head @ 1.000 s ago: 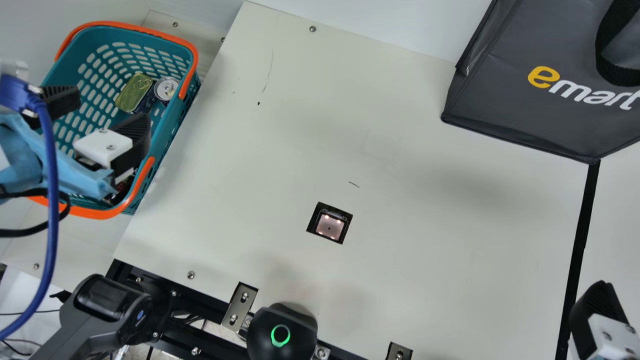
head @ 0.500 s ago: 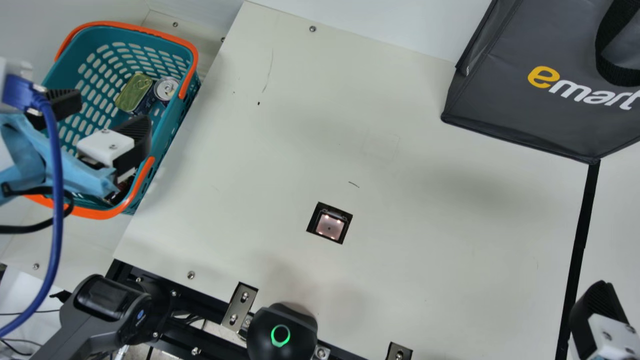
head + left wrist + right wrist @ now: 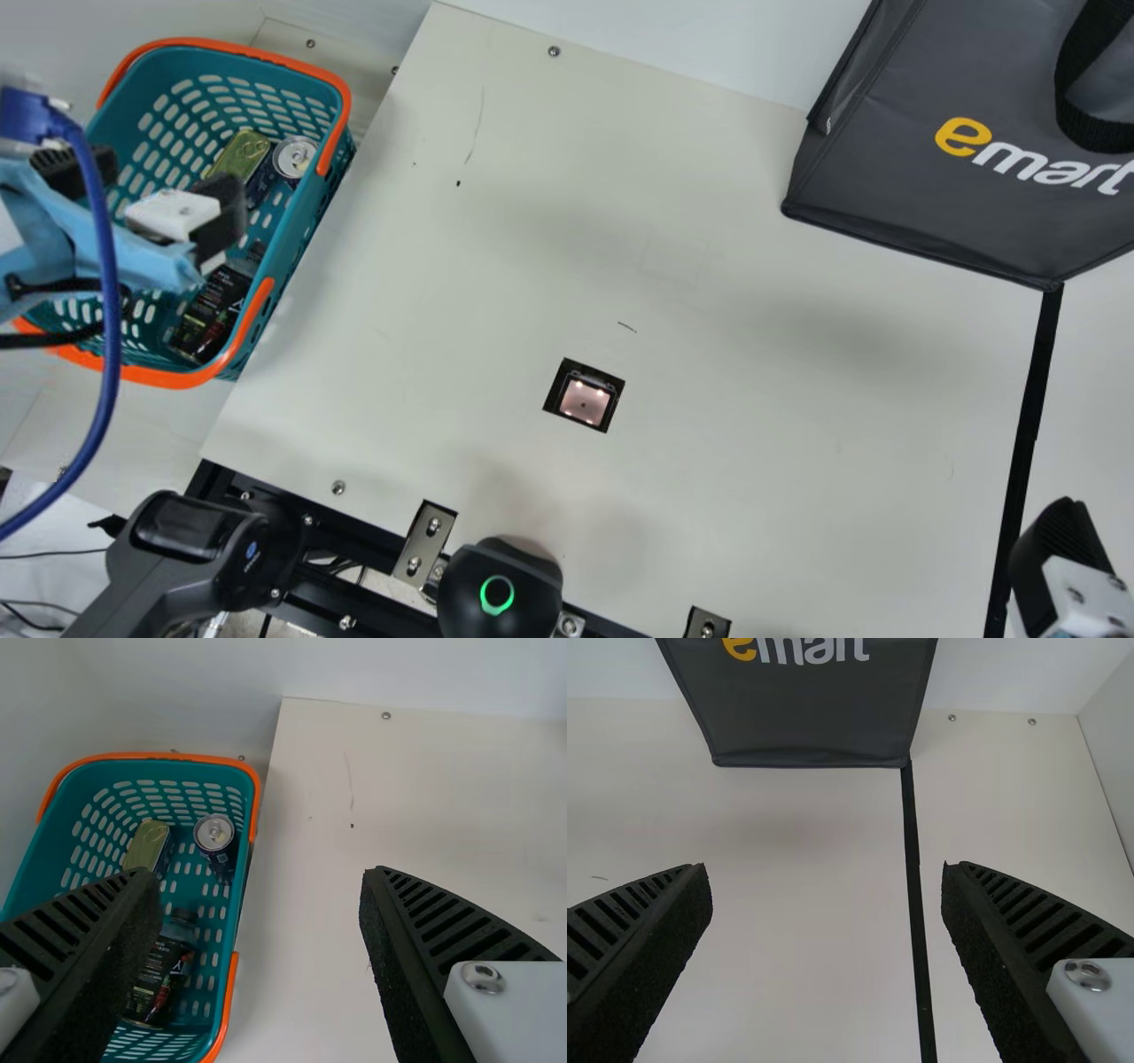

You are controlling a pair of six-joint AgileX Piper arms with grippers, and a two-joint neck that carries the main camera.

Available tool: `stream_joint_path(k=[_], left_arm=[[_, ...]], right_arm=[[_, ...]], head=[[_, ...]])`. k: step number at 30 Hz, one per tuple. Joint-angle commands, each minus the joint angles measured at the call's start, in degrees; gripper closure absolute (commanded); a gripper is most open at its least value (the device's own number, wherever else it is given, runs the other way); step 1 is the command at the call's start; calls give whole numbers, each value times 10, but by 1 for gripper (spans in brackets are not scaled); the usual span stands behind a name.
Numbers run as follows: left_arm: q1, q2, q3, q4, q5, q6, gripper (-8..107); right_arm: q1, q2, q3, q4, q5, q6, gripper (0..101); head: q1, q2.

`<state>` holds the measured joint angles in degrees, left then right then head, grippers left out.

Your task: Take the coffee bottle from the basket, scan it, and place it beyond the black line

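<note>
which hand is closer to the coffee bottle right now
Left. The left hand is over the basket that holds the coffee bottle; the right hand is far across the table, by the black line.

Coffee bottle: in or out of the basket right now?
In. The coffee bottle lies inside the basket, and the left gripper is open with nothing between its fingers.
</note>
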<state>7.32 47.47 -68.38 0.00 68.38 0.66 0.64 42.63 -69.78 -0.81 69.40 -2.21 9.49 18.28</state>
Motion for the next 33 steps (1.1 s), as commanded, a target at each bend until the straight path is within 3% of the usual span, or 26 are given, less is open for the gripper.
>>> stream_joint_path(k=[1,23,33], left_arm=[[26,6,-2,-8,-3,9,9],[318,96,4,-150,-56,219,9],[389,123,26,-178,-79,272,9]], right_arm=[[0,0,0,0,0,0,10],[0,0,0,0,0,0,10],[0,0,0,0,1,0,10]], head=[[-16,1],[-16,1],[-16,1]])
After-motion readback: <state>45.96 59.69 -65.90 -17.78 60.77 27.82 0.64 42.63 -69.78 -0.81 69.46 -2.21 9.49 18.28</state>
